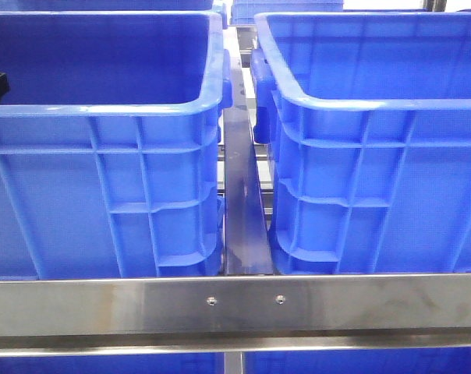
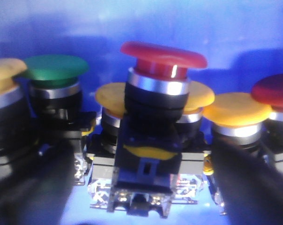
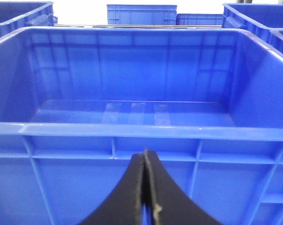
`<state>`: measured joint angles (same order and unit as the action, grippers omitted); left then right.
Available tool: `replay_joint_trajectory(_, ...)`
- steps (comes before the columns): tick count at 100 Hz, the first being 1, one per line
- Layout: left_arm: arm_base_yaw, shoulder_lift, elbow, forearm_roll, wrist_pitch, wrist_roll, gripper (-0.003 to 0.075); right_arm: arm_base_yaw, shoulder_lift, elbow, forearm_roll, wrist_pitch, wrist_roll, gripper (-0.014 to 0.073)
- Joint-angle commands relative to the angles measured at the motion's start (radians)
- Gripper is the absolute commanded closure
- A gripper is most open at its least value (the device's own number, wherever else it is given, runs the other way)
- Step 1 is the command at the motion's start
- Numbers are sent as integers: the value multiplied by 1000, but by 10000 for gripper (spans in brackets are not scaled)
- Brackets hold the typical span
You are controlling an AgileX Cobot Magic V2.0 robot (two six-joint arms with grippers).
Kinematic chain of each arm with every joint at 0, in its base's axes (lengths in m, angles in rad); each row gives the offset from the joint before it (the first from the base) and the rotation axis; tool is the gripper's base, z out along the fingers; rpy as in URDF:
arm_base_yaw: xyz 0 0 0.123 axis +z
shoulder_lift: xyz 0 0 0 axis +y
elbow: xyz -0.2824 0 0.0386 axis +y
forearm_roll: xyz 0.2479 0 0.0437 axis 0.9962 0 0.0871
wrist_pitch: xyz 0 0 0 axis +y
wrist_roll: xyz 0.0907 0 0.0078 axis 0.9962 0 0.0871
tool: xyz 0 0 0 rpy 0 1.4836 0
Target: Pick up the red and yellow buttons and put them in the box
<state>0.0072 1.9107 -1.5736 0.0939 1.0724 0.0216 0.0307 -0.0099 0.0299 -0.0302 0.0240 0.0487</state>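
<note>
Right end effector (image 3: 145,187) closed, empty-fingered.

A steel rail (image 1: 235,305) with two screws spans the front; a green button (image 2: 55,69) stands among the switch bodies.

Red button (image 2: 163,57): dark red mushroom cap on a chrome collar w/ black body, upright, front of the cluster. Yellow buttons (image 2: 236,110) sit just behind/beside it, orange-yellow caps. Box (image 3: 132,129): big bright-blue ribbed crate, thick rim, nothing inside.
</note>
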Motion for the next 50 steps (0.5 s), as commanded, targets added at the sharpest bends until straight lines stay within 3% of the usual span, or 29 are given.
replay_joint_trajectory(1, 1, -51, -32, -1, -21, -1, 339, -2, -24, -17, -2, -74, -6, 652)
replay_joint_trajectory(12, 1, -51, -32, -1, -21, -1, 585, -2, -24, -17, -2, -74, -6, 652)
replay_joint_trajectory(22, 1, -51, -32, -1, -21, -1, 742, -2, -24, -17, -2, -74, -6, 652)
replay_joint_trajectory(32, 1, -65, -32, -1, -25, 13, 740, -2, -24, -17, -2, -74, -6, 652)
replay_joint_trajectory(50, -14, -117, -32, -66, -36, 205, 740, -2, -24, -17, -2, -74, -6, 652)
